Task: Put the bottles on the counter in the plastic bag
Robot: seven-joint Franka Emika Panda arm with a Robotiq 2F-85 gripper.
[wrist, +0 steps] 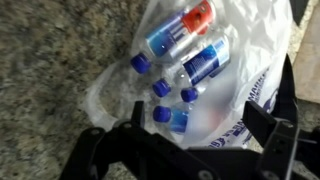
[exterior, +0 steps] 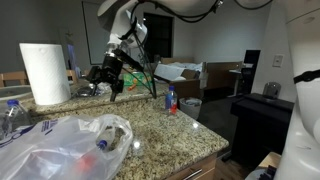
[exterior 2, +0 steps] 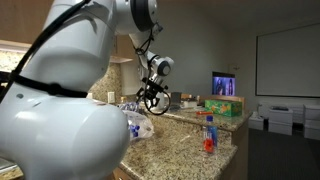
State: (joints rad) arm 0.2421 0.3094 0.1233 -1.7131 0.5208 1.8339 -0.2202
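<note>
The plastic bag (wrist: 250, 60) lies open on the speckled counter (wrist: 50, 60), and several small bottles rest inside it. One has a blue cap and a red label (wrist: 197, 14); the others have blue caps and blue labels (wrist: 205, 62). My gripper (wrist: 199, 117) hangs open just above the bag's mouth, nothing between its fingers (wrist: 138, 113). A blue-capped bottle (wrist: 178, 120) lies in the bag right below them. In both exterior views the gripper (exterior: 105, 80) (exterior 2: 150, 95) hovers over the bag (exterior: 60, 145) (exterior 2: 135, 125). One more small bottle (exterior: 171, 98) (exterior 2: 209, 135) stands upright on the counter, well apart from the bag.
A white paper towel roll (exterior: 45, 72) stands behind the bag. A larger clear water bottle (exterior: 10, 118) is at the counter's far left. The counter's rounded edge (exterior: 215, 140) drops off near the standing bottle. Office furniture and boxes (exterior: 180, 72) lie beyond.
</note>
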